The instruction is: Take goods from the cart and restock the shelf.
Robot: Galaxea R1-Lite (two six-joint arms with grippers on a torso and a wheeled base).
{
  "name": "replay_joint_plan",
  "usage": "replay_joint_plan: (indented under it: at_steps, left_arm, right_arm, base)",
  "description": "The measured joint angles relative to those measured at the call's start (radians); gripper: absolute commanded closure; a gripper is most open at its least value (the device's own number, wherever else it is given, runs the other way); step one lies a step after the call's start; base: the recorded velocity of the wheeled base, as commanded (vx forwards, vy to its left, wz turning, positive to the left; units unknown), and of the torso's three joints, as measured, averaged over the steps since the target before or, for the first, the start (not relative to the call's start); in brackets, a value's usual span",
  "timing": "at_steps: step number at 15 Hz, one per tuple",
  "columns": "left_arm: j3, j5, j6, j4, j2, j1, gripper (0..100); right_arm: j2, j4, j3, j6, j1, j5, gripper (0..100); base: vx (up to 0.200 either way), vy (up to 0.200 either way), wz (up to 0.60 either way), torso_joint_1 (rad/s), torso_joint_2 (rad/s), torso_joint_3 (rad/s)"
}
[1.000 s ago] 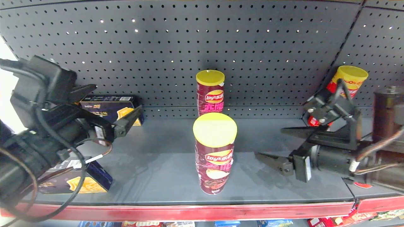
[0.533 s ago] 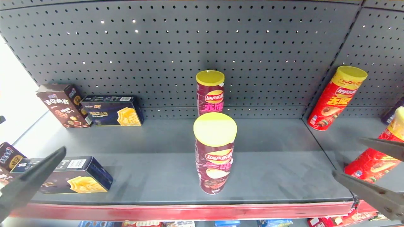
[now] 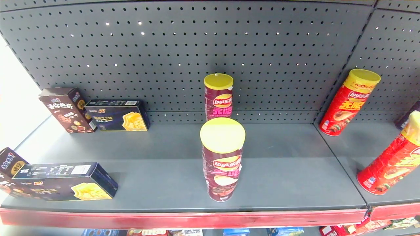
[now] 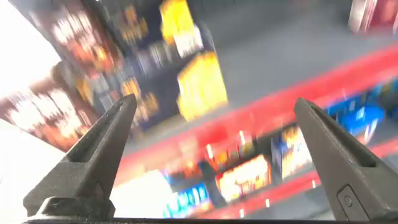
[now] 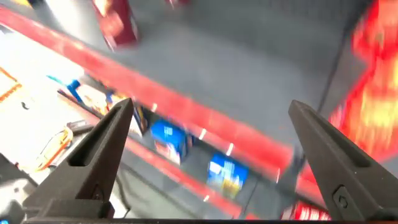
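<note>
- The grey shelf (image 3: 157,147) has a red front lip and a pegboard wall (image 3: 164,59) behind.
- The front maroon can (image 3: 223,160) stands upright at 6 o'clock, near the lip.
- The rear maroon can (image 3: 218,96) stands at 12 o'clock, against the pegboard wall.
- The front blue box (image 3: 65,182) lies at 8 o'clock.
- The rear blue box (image 3: 116,115) sits at 10 o'clock, with a brown box (image 3: 67,109) just beside it.
- Two red cans stand on the adjoining section, the rear red can (image 3: 349,103) at 2 o'clock and the front red can (image 3: 390,164) at 4 o'clock.
</note>
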Motion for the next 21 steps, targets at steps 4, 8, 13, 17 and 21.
replay_joint_plan:
  at_steps: [4, 8, 13, 17, 21]
  left_arm:
    - [0.084, 0.0, -0.009, 0.008, -0.087, 0.043, 0]
    - [0.089, 0.0, -0.013, 0.007, -0.056, 0.156, 0]
    - [0.09, 0.003, -0.015, 0.006, -0.042, 0.239, 0]
    - [0.091, 0.011, -0.01, 0.005, -0.041, 0.404, 0]
    - [0.094, -0.207, -0.115, 0.002, -0.04, 0.577, 0]
  right_arm:
    - [-0.129, 0.232, 0.065, 0.073, -0.175, 0.004, 0]
    - [-0.21, 0.301, 0.067, 0.094, -0.484, 0.013, 0]
    - [-0.397, 0.303, 0.071, 0.075, -0.605, 0.034, 0]
    - [-0.434, 0.302, 0.072, 0.074, -0.613, 0.035, 0]
    - [-0.441, 0.302, 0.072, 0.074, -0.613, 0.034, 0]
  base:
    - [0.0, 0.0, 0.0, 0.0, 0.0, 0.0]
    - [0.0, 0.0, 0.0, 0.0, 0.0, 0.0]
    - [0.0, 0.0, 0.0, 0.0, 0.0, 0.0]
    - [0.0, 0.0, 0.0, 0.0, 0.0, 0.0]
    - [0.0, 0.0, 0.0, 0.0, 0.0, 0.0]
